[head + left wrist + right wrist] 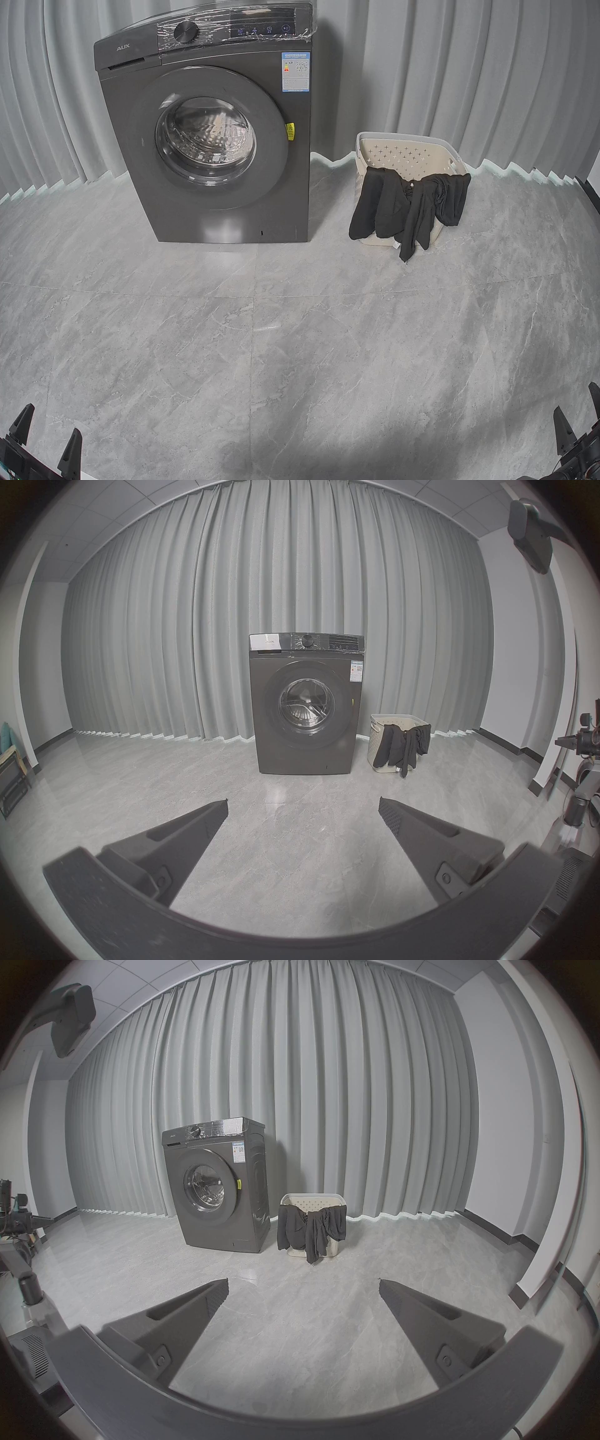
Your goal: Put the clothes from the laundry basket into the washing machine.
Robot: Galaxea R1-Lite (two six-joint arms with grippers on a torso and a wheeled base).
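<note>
Left gripper (50, 431) and right gripper (575, 406) hang with fingers spread, well back from the washing machine (250, 219), its door (206, 140) maybe shut; clothes (406, 206) droop over the laundry basket (406, 153) beside it, easy to grab.

all views toward distant washing machine (206, 134)

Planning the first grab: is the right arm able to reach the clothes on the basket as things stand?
Probably not yet. Nothing blocks the way, but a wide stretch of floor separates the open right gripper from the clothes draped over the laundry basket; the robot likely must come closer.
</note>
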